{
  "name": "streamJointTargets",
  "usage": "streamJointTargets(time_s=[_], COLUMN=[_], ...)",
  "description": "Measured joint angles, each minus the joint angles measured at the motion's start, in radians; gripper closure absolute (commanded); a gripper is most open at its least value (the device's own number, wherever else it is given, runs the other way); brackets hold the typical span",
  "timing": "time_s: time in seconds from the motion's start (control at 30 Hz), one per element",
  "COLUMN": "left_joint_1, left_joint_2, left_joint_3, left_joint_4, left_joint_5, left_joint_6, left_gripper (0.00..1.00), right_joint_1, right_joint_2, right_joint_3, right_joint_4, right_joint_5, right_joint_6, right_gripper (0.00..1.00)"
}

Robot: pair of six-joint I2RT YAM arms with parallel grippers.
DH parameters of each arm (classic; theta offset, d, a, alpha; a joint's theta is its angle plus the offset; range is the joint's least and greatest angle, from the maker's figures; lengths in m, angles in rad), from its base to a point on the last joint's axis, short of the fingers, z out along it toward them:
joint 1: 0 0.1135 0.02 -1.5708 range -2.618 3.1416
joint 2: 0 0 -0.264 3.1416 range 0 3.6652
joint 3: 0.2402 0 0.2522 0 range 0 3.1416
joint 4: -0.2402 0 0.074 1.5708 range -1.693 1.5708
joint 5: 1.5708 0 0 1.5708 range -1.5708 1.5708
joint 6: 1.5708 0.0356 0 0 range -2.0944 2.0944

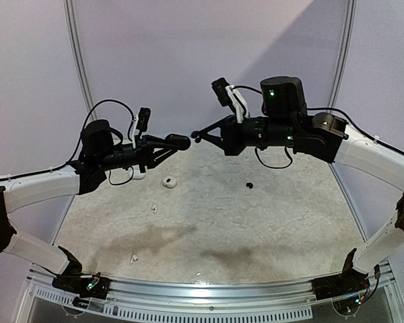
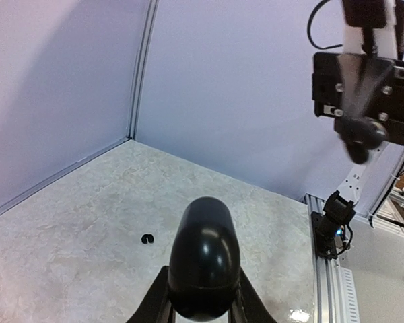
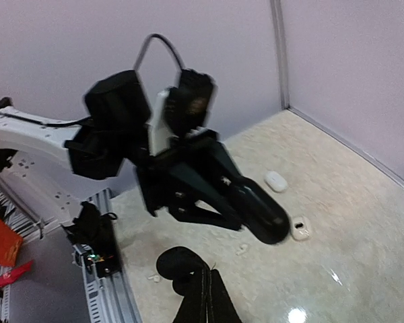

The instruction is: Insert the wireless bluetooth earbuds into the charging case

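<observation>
Both arms are raised over the table (image 1: 256,229), tips facing each other, near but apart. The left gripper (image 1: 170,142) pinches a black case (image 1: 180,141) between its fingers. The right gripper (image 1: 196,134) has its fingers pressed together; a dark lump at the tips cannot be identified. On the table lie a black bud (image 1: 249,184), a white bud (image 1: 153,209), a second white bud (image 1: 132,257) near the front edge, and a white case (image 1: 169,181), open.

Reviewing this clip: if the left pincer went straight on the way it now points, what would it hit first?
Probably the right pincer, whose shut tip faces the left pincer and its glossy black pill-shaped case across a short gap. Depth is unclear; they may pass slightly offset.
</observation>
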Motion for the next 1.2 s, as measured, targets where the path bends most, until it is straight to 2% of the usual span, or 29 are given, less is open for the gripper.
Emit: streamJointTargets(time_s=[0.2, 0.37, 0.5, 0.67, 0.77, 1.0, 1.2], left_joint_1=[0.003, 0.003, 0.004, 0.011, 0.014, 0.015, 0.015], left_joint_2=[0.000, 0.000, -0.004, -0.021, -0.024, -0.042, -0.064], left_joint_3=[0.010, 0.011, 0.011, 0.010, 0.010, -0.013, -0.023], left_joint_4=[0.029, 0.038, 0.027, -0.022, -0.051, -0.084, -0.093], left_joint_5=[0.069, 0.124, 0.109, -0.029, -0.100, -0.134, -0.138], left_joint_6=[-0.015, -0.005, -0.002, 0.013, 0.035, 0.069, 0.085], left_gripper=[1.00, 1.00, 1.00, 1.00, 1.00, 1.00, 1.00], right_joint_1=[0.040, 0.041, 0.038, 0.002, -0.022, -0.026, -0.026], right_joint_2=[0.105, 0.178, 0.188, 0.143, 0.187, 0.436, 0.555], right_joint_3=[0.125, 0.189, 0.183, 0.008, -0.085, -0.128, -0.104], right_joint_4=[-0.007, -0.077, -0.114, -0.143, -0.217, -0.297, -0.361], right_joint_5=[-0.146, -0.159, -0.134, -0.104, -0.087, -0.092, -0.087], right_joint_6=[-0.135, -0.240, -0.273, -0.200, -0.138, -0.051, -0.027], right_gripper=[1.00, 1.00, 1.00, 1.00, 1.00, 1.00, 1.00])
